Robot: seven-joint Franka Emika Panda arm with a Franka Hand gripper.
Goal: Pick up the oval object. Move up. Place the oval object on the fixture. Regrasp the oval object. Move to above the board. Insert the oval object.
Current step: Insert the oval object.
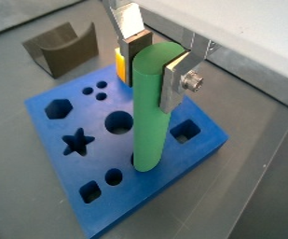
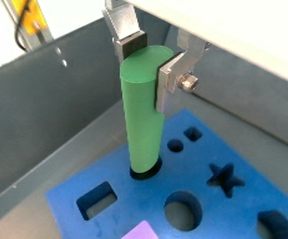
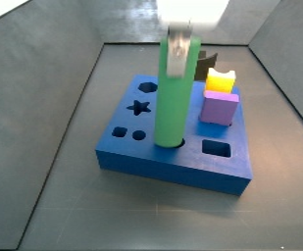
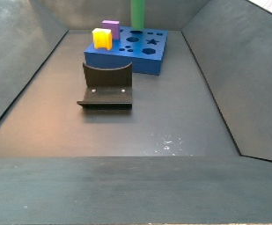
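I can read no writing, brand or label on anything here. My pincer (image 1: 154, 58) stands above the board (image 1: 59, 140), its two silver fingers (image 1: 175, 79) closed against the upper end of the oval object (image 1: 150, 107), one plate on each side, so I am clamped on the green peg. In both wrist views the peg hangs upright with its lower end just above a hole in the board's top face (image 2: 143, 121); in a side view it hangs just above the blue block near the edge of its top (image 3: 174, 93), and my pincer (image 3: 180, 47) shows only as a blur above it. Around the peg the board shows its other cut-outs: a star (image 1: 76, 142), a hexagon (image 1: 58, 108), small round holes and a square one. A yellow block (image 3: 221, 79) and a purple cube (image 3: 220, 108) sit on the board's edge, touching each other, beside the peg. The fixture (image 4: 106, 83) stands on the dark floor just in front of the board (image 4: 132, 53) in a side view, apart from it, its curved notch bare; a wrist view shows it beyond the board's corner (image 1: 59, 49).
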